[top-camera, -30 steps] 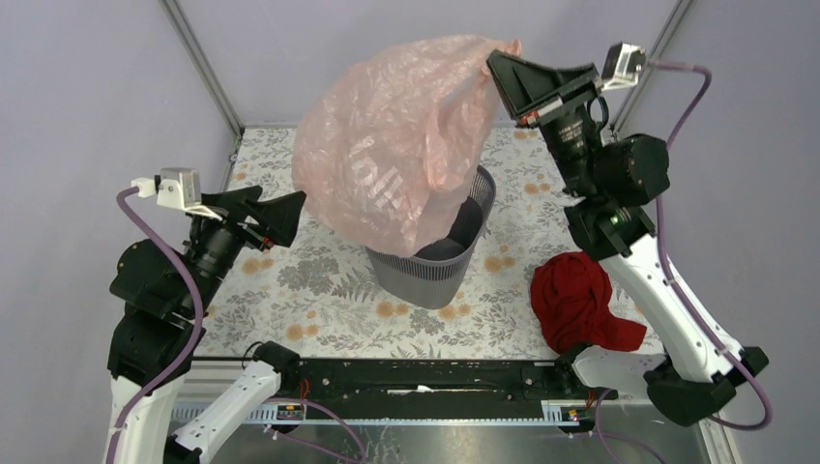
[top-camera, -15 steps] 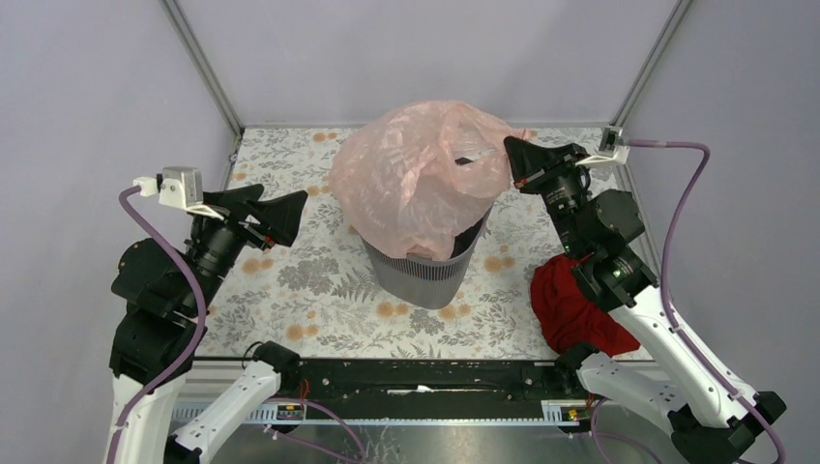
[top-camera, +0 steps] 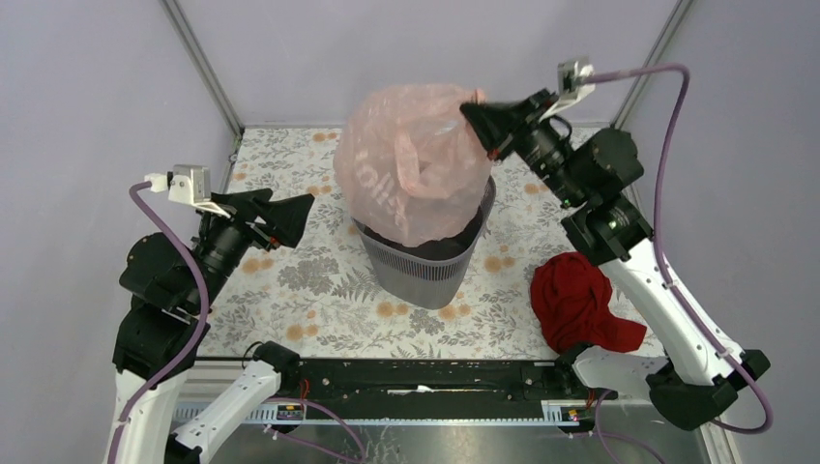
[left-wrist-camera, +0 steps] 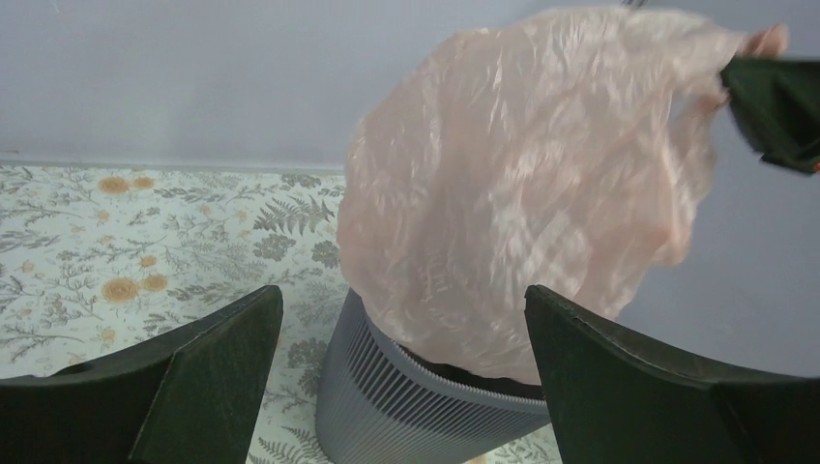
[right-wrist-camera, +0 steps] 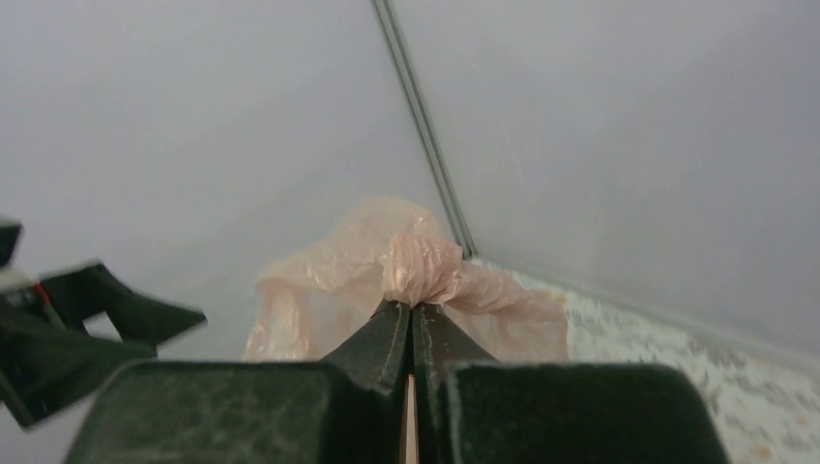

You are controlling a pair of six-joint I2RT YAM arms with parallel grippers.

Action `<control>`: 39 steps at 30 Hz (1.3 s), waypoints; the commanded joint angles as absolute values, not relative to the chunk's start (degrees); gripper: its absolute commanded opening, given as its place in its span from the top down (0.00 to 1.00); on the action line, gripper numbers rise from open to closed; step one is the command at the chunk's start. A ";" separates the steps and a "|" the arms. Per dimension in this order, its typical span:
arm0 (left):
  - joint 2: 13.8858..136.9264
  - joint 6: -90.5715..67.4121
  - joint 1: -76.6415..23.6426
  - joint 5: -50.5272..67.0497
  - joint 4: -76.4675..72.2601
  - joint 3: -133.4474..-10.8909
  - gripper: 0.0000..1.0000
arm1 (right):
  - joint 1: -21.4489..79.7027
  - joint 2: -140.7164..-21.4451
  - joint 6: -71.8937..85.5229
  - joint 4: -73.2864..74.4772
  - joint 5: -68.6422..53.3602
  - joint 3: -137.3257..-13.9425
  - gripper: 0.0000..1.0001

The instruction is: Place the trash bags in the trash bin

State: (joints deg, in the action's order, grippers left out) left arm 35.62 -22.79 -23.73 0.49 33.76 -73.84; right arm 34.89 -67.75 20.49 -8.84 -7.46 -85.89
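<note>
Raised, right gripper (top-camera: pixel 472 106) holds trash bag (top-camera: pixel 411 159), bottom seemingly in trash bin (top-camera: pixel 425 269).

Soft even light, sharp, faint shadows

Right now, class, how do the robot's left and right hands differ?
The left hand is open and empty; the right hand is shut on the pink bag. The left hovers beside the bin; the right is higher than its rim. Both are dark and two-fingered.
</note>
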 commanded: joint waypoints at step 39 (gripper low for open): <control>63.28 -30.17 -38.67 -3.06 22.91 -74.20 0.24 | 35.16 -54.22 16.29 0.42 -11.39 -72.20 1.00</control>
